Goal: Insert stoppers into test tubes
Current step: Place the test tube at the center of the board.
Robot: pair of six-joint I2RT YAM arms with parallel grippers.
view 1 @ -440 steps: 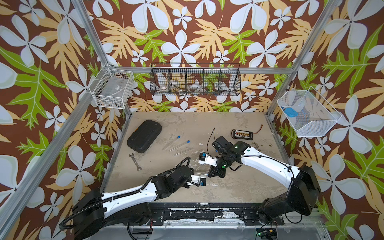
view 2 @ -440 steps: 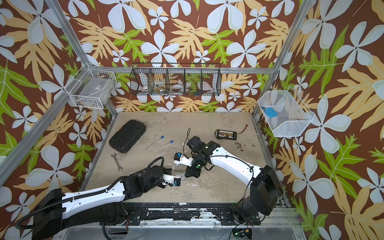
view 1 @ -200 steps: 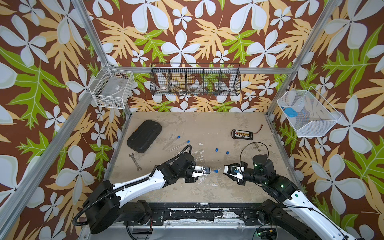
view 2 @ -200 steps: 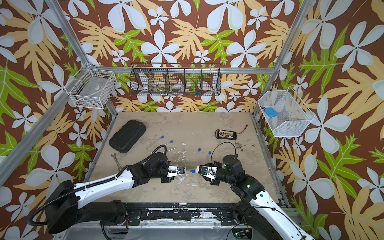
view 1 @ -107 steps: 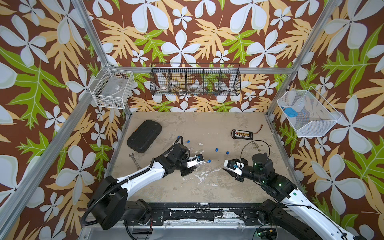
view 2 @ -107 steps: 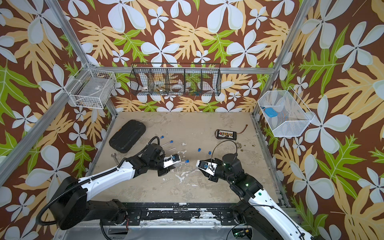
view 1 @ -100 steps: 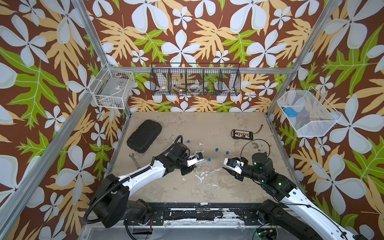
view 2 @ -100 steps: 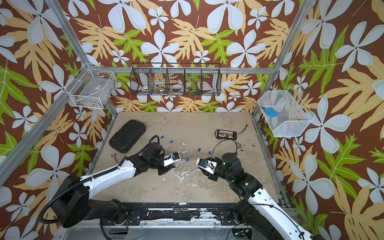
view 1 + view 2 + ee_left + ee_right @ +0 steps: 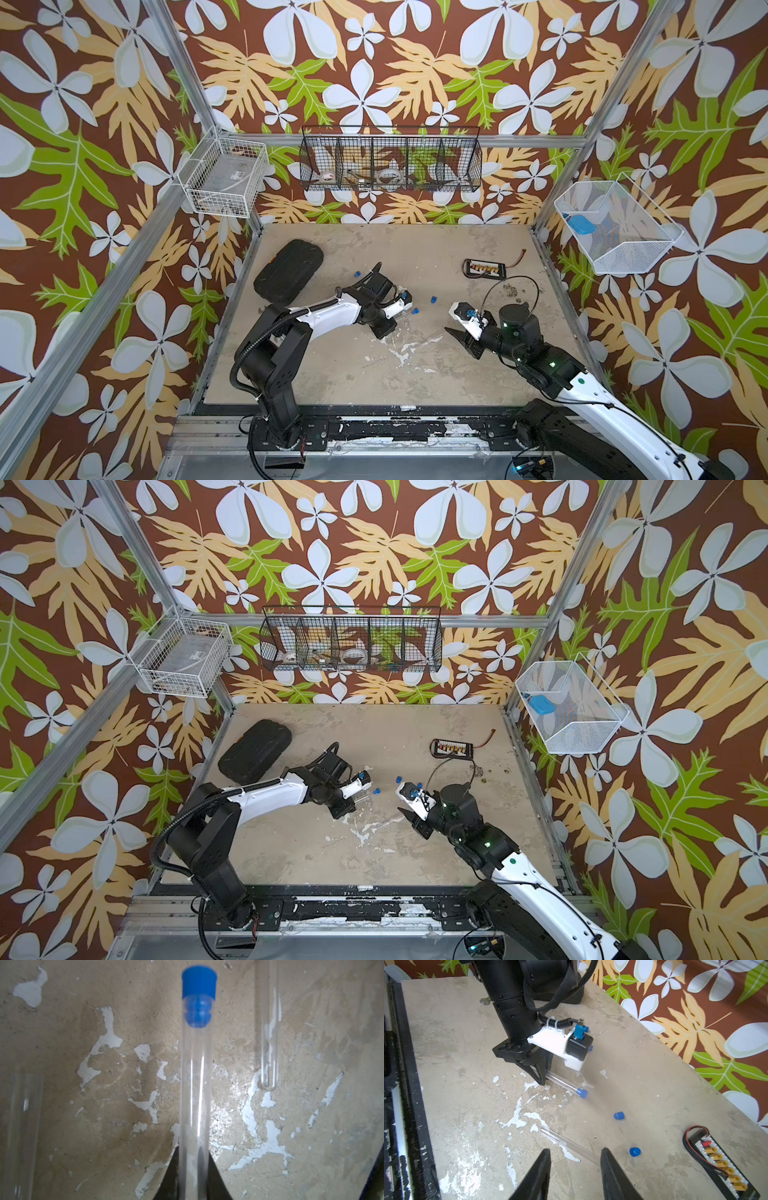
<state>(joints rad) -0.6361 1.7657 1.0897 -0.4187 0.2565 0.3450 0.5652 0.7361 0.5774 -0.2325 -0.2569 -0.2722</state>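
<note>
A thin clear test tube (image 9: 195, 1095), plugged by a small bright blue cylindrical stopper (image 9: 199, 987), is clamped in the left gripper (image 9: 540, 1077); the right gripper (image 9: 575, 1152) is parted, empty.

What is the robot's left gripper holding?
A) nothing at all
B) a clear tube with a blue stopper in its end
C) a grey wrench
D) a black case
B: the left gripper is shut on a clear test tube whose end holds a blue stopper.
</note>
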